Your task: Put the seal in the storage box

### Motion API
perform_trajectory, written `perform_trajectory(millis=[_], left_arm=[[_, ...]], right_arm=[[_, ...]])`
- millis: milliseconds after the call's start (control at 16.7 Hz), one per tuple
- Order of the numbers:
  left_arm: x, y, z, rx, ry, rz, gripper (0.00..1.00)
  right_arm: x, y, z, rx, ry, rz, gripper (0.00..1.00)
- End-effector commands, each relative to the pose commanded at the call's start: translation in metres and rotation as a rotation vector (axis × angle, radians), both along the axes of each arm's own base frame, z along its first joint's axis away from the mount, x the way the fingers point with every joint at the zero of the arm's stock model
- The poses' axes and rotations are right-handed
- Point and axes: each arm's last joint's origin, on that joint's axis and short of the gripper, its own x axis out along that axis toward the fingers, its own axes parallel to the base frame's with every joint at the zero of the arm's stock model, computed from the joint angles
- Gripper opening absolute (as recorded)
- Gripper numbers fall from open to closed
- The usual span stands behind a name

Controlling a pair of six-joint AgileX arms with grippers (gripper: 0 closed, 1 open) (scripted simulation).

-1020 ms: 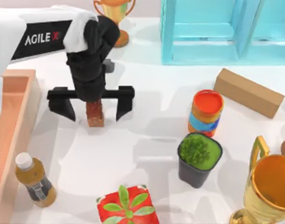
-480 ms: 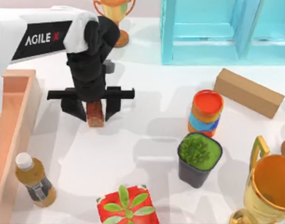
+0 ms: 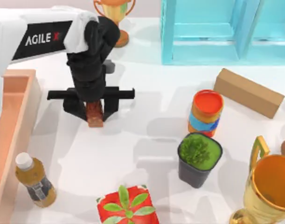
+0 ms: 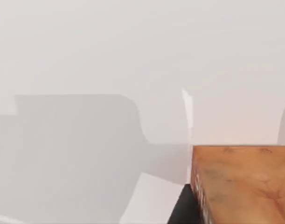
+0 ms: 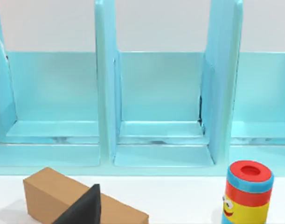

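The seal [image 3: 95, 115], a small reddish-brown mottled block, stands upright on the white table left of centre. My left gripper [image 3: 93, 109] comes straight down over it, and its black fingers [image 3: 76, 108] press against both sides, shut on it. The left wrist view shows the seal's brown face [image 4: 240, 184] close up over the white table. The storage box [image 3: 30, 112], peach-orange with thick walls, runs along the table's left edge, a short way left of the seal. My right gripper [image 5: 84, 209] is parked facing the turquoise shelf.
A juice bottle [image 3: 35, 182] stands beside the box's front end. A red plant-topped box [image 3: 127, 206], a potted plant [image 3: 198, 156], a striped can [image 3: 206, 112], a tan block [image 3: 247, 92], gold trophies [image 3: 268, 191] and the turquoise shelf [image 3: 226, 32] fill the front, right and back.
The left gripper's fingers have drawn inward from wide apart until they meet the seal's sides. The seal and the arm have stayed in place.
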Motion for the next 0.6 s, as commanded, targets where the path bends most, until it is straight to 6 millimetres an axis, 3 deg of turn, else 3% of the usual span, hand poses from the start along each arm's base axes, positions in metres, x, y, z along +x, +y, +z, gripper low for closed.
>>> perform_trajectory(millis=[360, 480, 600], left_arm=[[0.000, 0.000, 0.002, -0.002, -0.002, 0.000, 0.00], [0.002, -0.001, 0.012, -0.004, -0.003, 0.000, 0.00], [0.006, -0.003, 0.035, -0.007, -0.018, 0.000, 0.00]], right_arm=[[0.000, 0.000, 0.000, 0.000, 0.000, 0.000, 1.00], [0.000, 0.000, 0.000, 0.000, 0.000, 0.000, 1.00], [0.000, 0.000, 0.000, 0.000, 0.000, 0.000, 1.00]])
